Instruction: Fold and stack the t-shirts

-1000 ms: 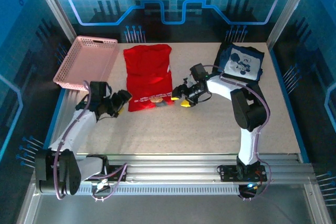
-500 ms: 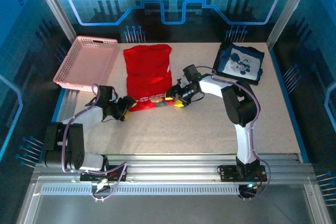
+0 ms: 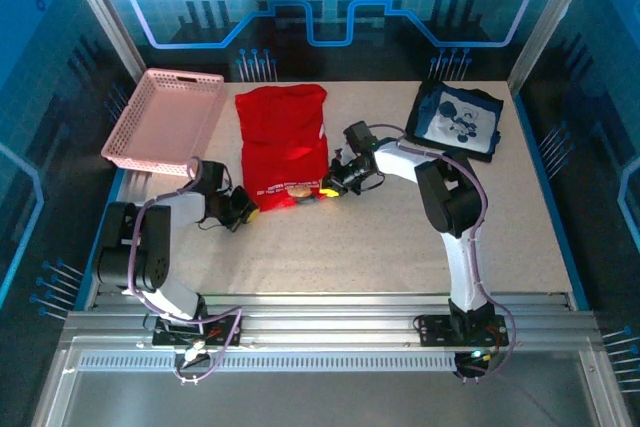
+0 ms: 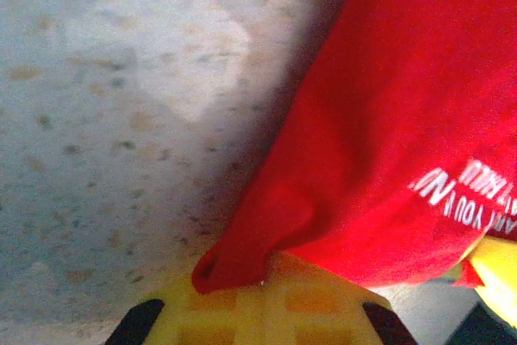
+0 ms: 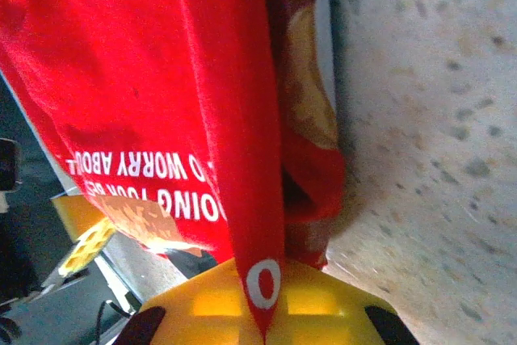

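Speckled surface (image 3: 400, 247) bears the red t-shirt (image 3: 283, 142) left of centre, near hem corners clamped by the left jaws and right jaws; its upside-down white lettering reads "WORRY ABOU", the rest cut off. Navy t-shirt (image 3: 458, 119) lies far right, pink basket (image 3: 165, 112) far left.

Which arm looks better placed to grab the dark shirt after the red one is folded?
Probably the right: the navy shirt lies far right, on its side. The left tool pinches the left hem corner of the red shirt; the right tool pinches the right hem corner.
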